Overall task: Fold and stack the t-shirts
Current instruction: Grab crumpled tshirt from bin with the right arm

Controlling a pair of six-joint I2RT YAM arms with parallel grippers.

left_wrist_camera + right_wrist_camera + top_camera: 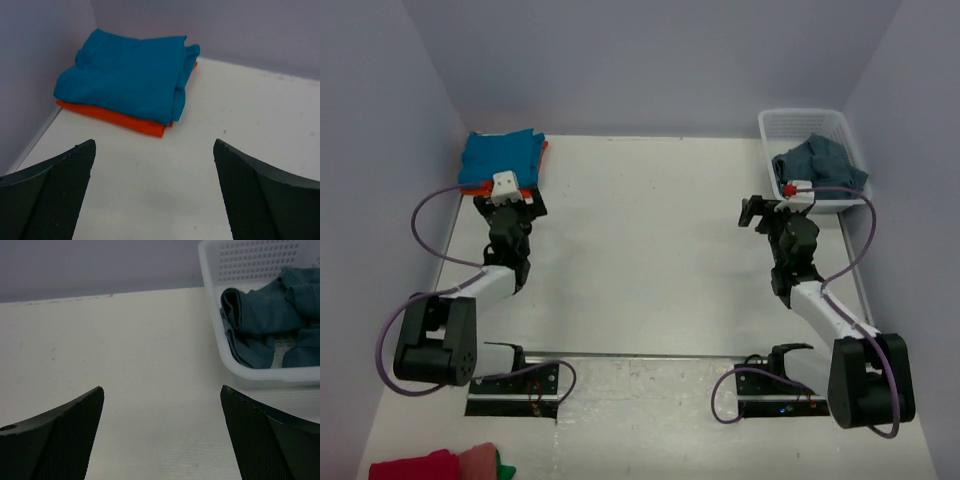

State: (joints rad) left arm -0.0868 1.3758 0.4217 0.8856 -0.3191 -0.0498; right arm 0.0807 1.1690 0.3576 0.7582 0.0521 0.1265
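The turquoise t-shirt point(130, 75) lies folded on the orange t-shirt point(120, 121) at 10 o'clock on the table point(640, 230), just ahead of my left gripper point(154, 145), fingers wide apart. My right gripper point(163, 388) (also spread, empty) faces the white basket point(270, 376) at 2 o'clock, where the slate-blue t-shirt point(260, 320) lies crumpled.

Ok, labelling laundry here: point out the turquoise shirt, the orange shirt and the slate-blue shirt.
turquoise shirt point(125, 75), left wrist view, top face.
orange shirt point(125, 119), left wrist view, front edge.
slate-blue shirt point(255, 315), right wrist view, crumpled fold.
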